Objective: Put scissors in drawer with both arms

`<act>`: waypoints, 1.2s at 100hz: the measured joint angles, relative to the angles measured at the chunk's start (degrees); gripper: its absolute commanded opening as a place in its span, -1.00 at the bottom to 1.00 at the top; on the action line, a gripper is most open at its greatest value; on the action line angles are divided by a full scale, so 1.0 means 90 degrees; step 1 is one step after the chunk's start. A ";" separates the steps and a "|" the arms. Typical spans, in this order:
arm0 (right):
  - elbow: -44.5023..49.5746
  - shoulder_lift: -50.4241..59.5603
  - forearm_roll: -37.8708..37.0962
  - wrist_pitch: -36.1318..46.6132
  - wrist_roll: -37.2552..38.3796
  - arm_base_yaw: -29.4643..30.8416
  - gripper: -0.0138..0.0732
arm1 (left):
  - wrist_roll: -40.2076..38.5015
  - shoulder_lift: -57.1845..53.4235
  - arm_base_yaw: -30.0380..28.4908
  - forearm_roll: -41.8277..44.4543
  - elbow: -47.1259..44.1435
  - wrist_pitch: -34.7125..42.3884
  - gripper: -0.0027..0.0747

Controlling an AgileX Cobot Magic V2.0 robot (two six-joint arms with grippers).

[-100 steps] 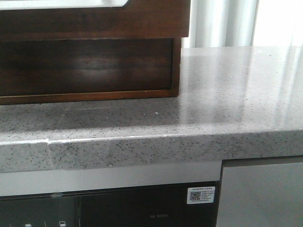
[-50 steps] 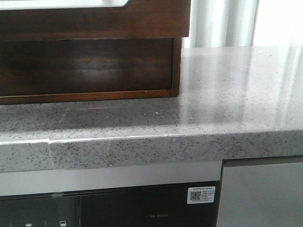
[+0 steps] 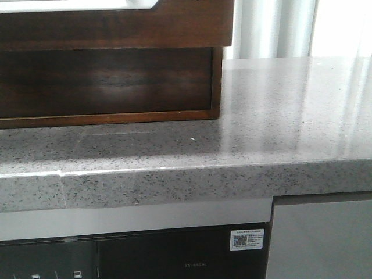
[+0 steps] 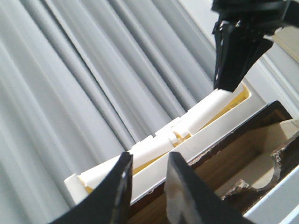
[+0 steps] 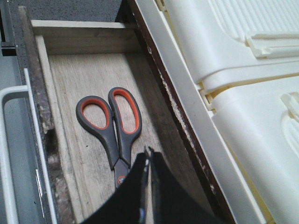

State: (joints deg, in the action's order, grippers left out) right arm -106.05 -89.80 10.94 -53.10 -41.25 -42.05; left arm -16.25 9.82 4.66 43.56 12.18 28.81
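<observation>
The scissors (image 5: 112,126), grey handles lined in orange, lie flat on the pale floor of the open drawer (image 5: 60,93). Their blades are hidden under my right gripper (image 5: 149,154). Its black fingers are pressed together above the scissors, and nothing shows between them. In the left wrist view the right gripper (image 4: 236,56) hangs over the open drawer (image 4: 243,158), whose notched front (image 4: 264,172) shows. My left gripper (image 4: 147,161) is open and empty, raised beside the wooden box. In the front view only the dark brown drawer front (image 3: 174,26) and the box (image 3: 104,81) show, with no arm.
A white ribbed plastic rack (image 5: 243,70) lies on top of the box, right beside the drawer opening; it also shows in the left wrist view (image 4: 187,126). Grey curtains (image 4: 70,93) hang behind. The box stands on a speckled grey counter (image 3: 279,116) with appliance fronts below.
</observation>
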 measured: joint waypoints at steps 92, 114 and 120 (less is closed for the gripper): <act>0.4838 0.4815 0.0000 0.2492 0.0410 0.0000 -0.83 | -0.2033 -0.1107 0.0000 0.0094 -0.0356 -0.1973 -0.98; 0.6770 0.6587 0.0000 0.3171 0.0410 0.0000 -0.83 | -0.2050 -0.1107 0.0000 0.0071 -0.0376 -0.2245 -0.98; 0.7196 0.7007 0.0027 0.3278 0.0410 0.0000 -0.83 | -0.2050 -0.1107 0.0000 0.0071 -0.0418 -0.2273 -0.98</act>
State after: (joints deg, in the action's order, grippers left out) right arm -41.29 -26.74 11.18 -23.60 -37.56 -42.05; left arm -34.71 -0.14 4.66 44.20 8.42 8.35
